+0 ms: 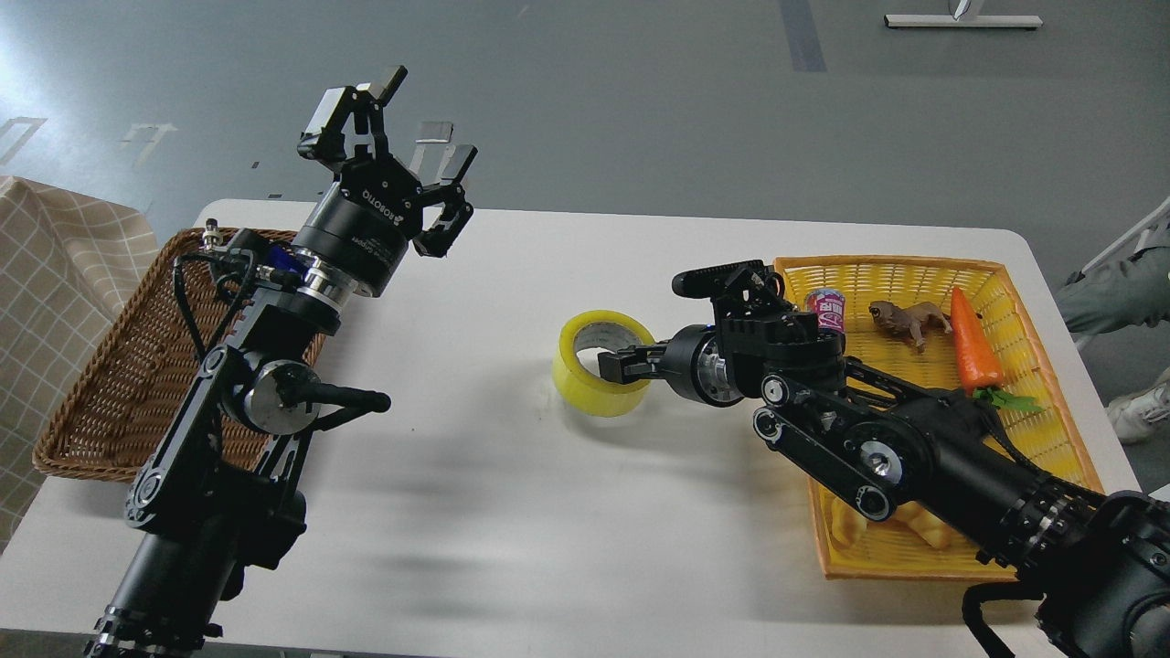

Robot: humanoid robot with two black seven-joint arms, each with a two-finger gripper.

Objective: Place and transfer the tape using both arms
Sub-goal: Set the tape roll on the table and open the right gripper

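Note:
The tape (585, 388), a yellow roll with a pale core, is held tilted at the middle of the white table (548, 530), its hole facing up. My right gripper (623, 366) reaches in from the right and is shut on the roll's right wall, with one finger inside the core. My left gripper (402, 128) is open and empty, raised high above the table's far left corner with its fingers pointing up and away, well apart from the tape.
A brown wicker basket (110, 393) sits at the left under my left arm. A yellow basket (877, 263) at the right holds a small can (827, 306), a toy animal (905, 320), a carrot (973, 343) and a croissant (914, 528). A person's leg (1115, 292) shows at the right edge.

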